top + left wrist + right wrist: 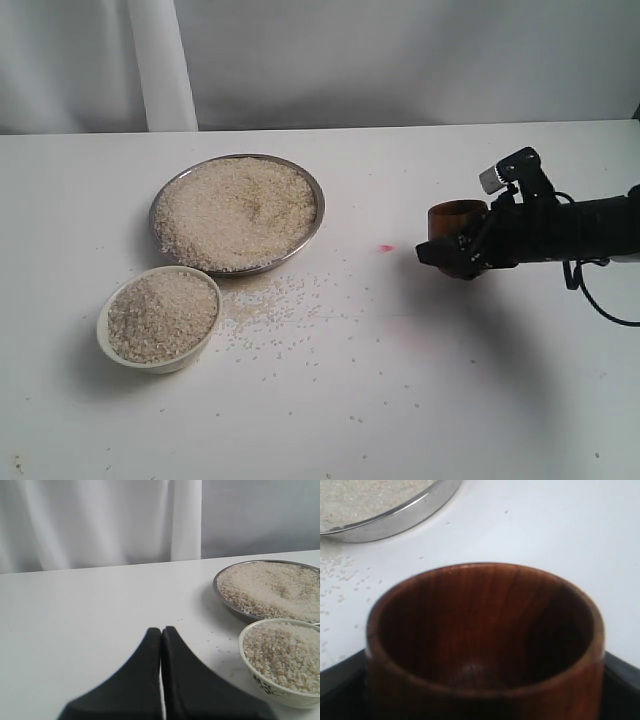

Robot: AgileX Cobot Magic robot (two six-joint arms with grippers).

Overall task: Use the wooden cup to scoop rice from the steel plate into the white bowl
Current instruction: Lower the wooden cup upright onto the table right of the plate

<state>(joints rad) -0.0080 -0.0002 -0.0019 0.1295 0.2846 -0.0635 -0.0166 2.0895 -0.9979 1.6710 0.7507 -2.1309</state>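
Note:
The steel plate (321, 205) sits left of centre, heaped with rice (238, 212). In front of it and to the left stands the white bowl (150, 360), filled with rice (162, 315). At the right, my right gripper (450, 238) is shut on the wooden cup (455, 217), upright and raised above the table, well apart from the plate. The cup (485, 630) looks empty inside, with black fingers (340, 680) at its sides. My left gripper (161, 630) is shut with nothing in it, well above the table, left of the bowl (265, 687) and plate (225, 602). It is out of the exterior view.
Loose grains (270, 310) are scattered on the white table between the plate, the bowl and the middle. A small red spot (385, 247) marks the table left of the cup. A white post (160, 65) and a grey backdrop stand behind. A black cable (600, 305) trails from the right arm.

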